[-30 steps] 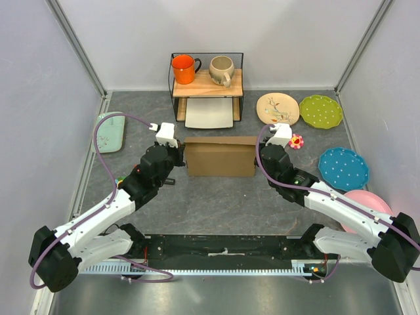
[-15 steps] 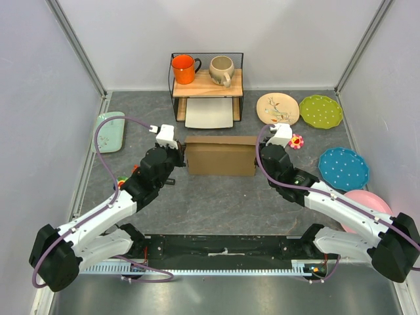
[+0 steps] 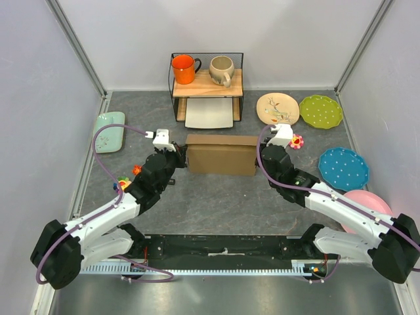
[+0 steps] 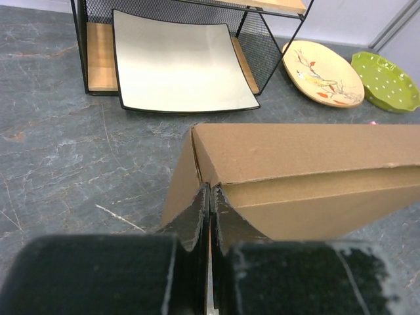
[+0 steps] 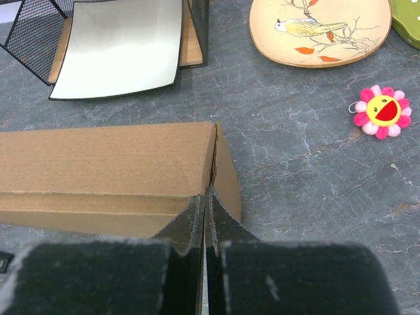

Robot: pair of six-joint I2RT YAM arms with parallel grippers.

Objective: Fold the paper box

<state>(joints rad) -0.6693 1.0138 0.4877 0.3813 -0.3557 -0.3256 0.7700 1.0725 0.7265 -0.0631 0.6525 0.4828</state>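
Both pairs of fingers are pressed together: left gripper [image 4: 210, 197] at the box's [image 3: 221, 155] left corner, right gripper [image 5: 205, 200] at its right. We see the box closed, just before the rack [image 3: 172, 79]; orange mug [image 3: 184, 69] and beige mug [image 3: 221, 69] on top, tray [image 3: 210, 113] beneath.

The plain brown cardboard paper box [image 3: 220, 156] lies mid-surface, with the left tool [image 4: 210, 190] at its left end and the right tool [image 5: 204, 195] at its right end. On its far side stands a black wire rack [image 3: 205, 83], a white rectangular tray [image 3: 210, 113] under its shelf.
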